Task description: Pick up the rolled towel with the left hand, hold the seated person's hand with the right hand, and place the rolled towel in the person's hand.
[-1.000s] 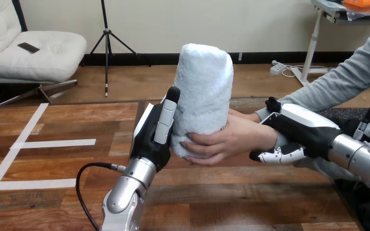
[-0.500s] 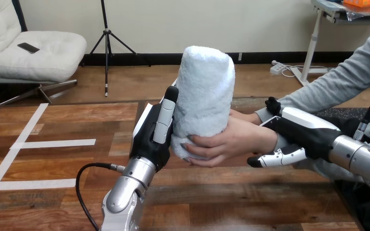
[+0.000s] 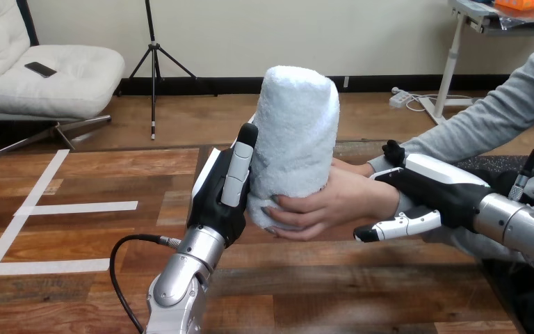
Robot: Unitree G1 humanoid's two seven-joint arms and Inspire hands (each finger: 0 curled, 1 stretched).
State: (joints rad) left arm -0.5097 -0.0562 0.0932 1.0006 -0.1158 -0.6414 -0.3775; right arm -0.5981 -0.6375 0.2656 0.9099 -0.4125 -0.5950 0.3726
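The rolled towel [image 3: 297, 139], pale blue and thick, stands upright above the table. My left hand [image 3: 219, 195] is at its left side, thumb pressed up along the roll and fingers behind it. The person's hand [image 3: 327, 202] comes in from the right and curls round the towel's lower end. My right hand [image 3: 434, 184] lies over the person's wrist [image 3: 384, 197]. Its thumb rises on the far side, and its fingers [image 3: 396, 226] stretch nearly straight just below the wrist.
The wooden table [image 3: 361, 292] stretches out below both arms. White tape strips [image 3: 76, 207] mark its left part. The person's grey sleeve [image 3: 487, 125] slants in from the upper right. A black cable [image 3: 122, 257] loops beside my left forearm.
My right hand's fingers have straightened and dropped a little below the person's wrist. The towel, my left hand and the person's hand have barely moved.
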